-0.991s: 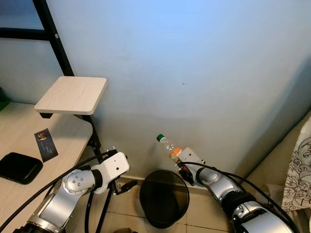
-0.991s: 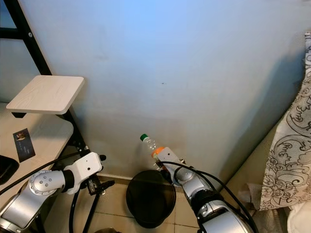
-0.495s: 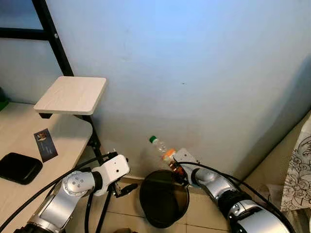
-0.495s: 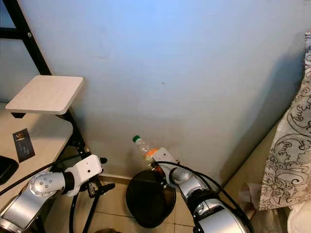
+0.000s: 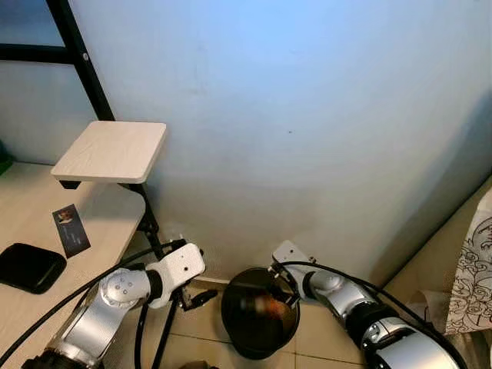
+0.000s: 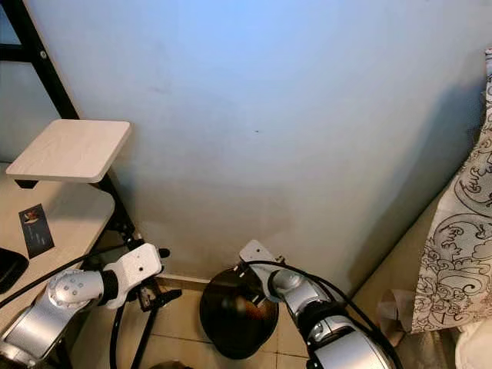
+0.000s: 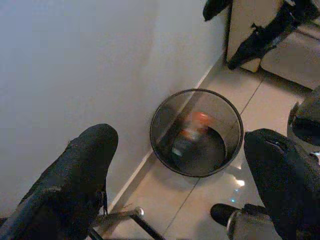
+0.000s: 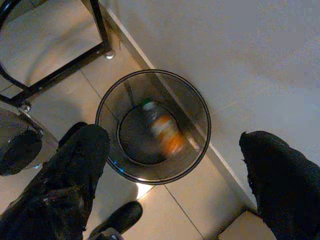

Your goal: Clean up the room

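Bottle [image 8: 162,127] now binned [image 8: 200,145] — on its side, cap toward the table.

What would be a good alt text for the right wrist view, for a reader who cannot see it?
A blurred plastic bottle with an orange label lies inside a round black wire bin on a tiled floor beside a pale wall. The open right pincer hangs above the bin, one black finger at each side.
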`<state>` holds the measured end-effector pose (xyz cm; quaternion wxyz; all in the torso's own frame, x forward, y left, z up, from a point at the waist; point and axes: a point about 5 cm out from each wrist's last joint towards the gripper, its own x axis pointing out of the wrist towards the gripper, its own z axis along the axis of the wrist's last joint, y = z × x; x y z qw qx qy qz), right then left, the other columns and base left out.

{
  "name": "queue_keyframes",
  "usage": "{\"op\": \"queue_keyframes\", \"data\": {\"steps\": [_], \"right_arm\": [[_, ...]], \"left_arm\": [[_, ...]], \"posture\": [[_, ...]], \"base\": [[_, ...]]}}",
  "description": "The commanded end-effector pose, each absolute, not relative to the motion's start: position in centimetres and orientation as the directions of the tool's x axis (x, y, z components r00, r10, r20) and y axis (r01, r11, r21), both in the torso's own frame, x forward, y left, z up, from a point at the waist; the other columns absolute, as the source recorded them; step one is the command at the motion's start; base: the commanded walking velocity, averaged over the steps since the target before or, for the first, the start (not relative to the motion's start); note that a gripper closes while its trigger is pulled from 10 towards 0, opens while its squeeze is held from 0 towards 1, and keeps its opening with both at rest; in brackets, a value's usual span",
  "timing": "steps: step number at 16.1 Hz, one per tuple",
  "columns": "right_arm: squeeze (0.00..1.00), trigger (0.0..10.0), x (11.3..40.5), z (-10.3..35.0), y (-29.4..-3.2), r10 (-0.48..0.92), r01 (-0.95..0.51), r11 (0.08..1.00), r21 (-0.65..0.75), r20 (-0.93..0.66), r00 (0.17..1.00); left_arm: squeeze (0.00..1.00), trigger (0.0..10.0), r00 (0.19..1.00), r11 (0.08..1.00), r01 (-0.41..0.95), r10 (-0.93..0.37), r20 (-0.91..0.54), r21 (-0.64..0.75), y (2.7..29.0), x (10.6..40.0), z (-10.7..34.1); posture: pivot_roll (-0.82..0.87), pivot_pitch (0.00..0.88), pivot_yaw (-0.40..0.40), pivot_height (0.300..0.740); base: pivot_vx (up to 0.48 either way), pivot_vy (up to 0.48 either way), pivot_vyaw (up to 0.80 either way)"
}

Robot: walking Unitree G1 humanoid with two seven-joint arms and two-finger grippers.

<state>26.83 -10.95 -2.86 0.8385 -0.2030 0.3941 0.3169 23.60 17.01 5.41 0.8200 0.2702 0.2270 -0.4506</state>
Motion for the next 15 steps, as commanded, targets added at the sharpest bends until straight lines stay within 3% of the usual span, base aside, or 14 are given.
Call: {"op": "queue_keyframes", "data": {"steps": [1, 3, 4, 5, 6, 7, 9, 12, 13, 14, 15], "right_arm": [[1.00, 10.0, 27.1, -2.6, -11.3, 0.377, -0.685, 0.721, -0.102, -0.772, 0.512], [1.00, 10.0, 29.0, -0.5, -13.1, 0.343, -0.532, 0.835, -0.142, -0.621, 0.704], [1.00, 10.0, 29.3, 0.0, -13.6, 0.325, -0.488, 0.862, -0.140, -0.587, 0.742], [1.00, 10.0, 29.6, 2.0, -15.9, 0.220, -0.298, 0.949, -0.104, -0.462, 0.859], [1.00, 10.0, 29.6, 2.0, -15.9, 0.220, -0.298, 0.949, -0.104, -0.462, 0.859], [1.00, 10.0, 29.0, 3.5, -17.7, 0.119, -0.177, 0.977, -0.122, -0.378, 0.918], [1.00, 10.0, 27.1, 5.3, -19.1, -0.013, -0.016, 0.995, -0.095, -0.290, 0.957], [1.00, 10.0, 24.9, 6.1, -18.7, -0.057, 0.031, 0.995, -0.099, -0.266, 0.962], [0.89, 10.0, 24.0, 6.4, -18.0, -0.051, 0.023, 0.994, -0.104, -0.271, 0.961], [0.00, 10.0, 23.4, 6.9, -17.4, -0.042, 0.015, 0.995, -0.102, -0.266, 0.963], [0.00, 10.0, 22.9, 7.4, -17.2, -0.050, 0.024, 0.995, -0.099, -0.263, 0.963]], "left_arm": [[0.00, 10.0, 0.504, 0.453, 0.855, -0.618, -0.603, 0.251, 16.9, 23.9, 5.8], [0.00, 10.0, 0.588, 0.546, 0.797, -0.606, -0.535, 0.257, 16.5, 24.3, 6.3], [0.00, 10.0, 0.619, 0.581, 0.773, -0.600, -0.506, 0.256, 16.4, 24.5, 6.6], [0.00, 10.0, 0.741, 0.734, 0.645, -0.535, -0.406, 0.212, 16.1, 25.3, 7.4], [0.00, 10.0, 0.741, 0.734, 0.645, -0.535, -0.406, 0.212, 16.1, 25.3, 7.4], [0.00, 10.0, 0.816, 0.829, 0.535, -0.457, -0.354, 0.164, 16.1, 25.6, 7.7], [0.00, 10.0, 0.879, 0.893, 0.427, -0.373, -0.296, 0.142, 15.8, 25.1, 7.9], [0.00, 10.0, 0.918, 0.933, 0.332, -0.285, -0.277, 0.141, 15.5, 24.3, 7.9], [0.00, 10.0, 0.938, 0.952, 0.270, -0.227, -0.261, 0.143, 15.7, 23.9, 8.3], [0.00, 10.0, 0.949, 0.961, 0.247, -0.213, -0.233, 0.127, 15.8, 23.4, 8.8], [0.00, 10.0, 0.951, 0.965, 0.235, -0.204, -0.233, 0.113, 16.1, 23.0, 9.0]], "posture": [[0.03, 0.000, 0.042, 0.740], [0.04, 0.000, 0.036, 0.740], [0.04, 0.000, 0.035, 0.740], [0.03, 0.000, 0.036, 0.740], [0.03, 0.000, 0.036, 0.740], [0.01, 0.000, 0.037, 0.740], [-0.01, 0.000, 0.041, 0.740], [-0.02, 0.000, 0.030, 0.740], [-0.02, 0.000, 0.017, 0.740], [-0.01, 0.000, 0.009, 0.740], [0.01, 0.000, -0.003, 0.740]], "base": [[0.000, 0.000, 0.00], [0.000, 0.000, 0.00], [0.000, 0.000, 0.00], [0.000, 0.000, -0.77], [0.000, 0.000, -0.77], [0.000, 0.000, -0.74], [0.000, 0.000, -0.74], [0.000, 0.000, -0.74], [0.000, 0.000, -0.75], [0.000, 0.000, -0.76], [0.000, 0.000, -0.76]]}}
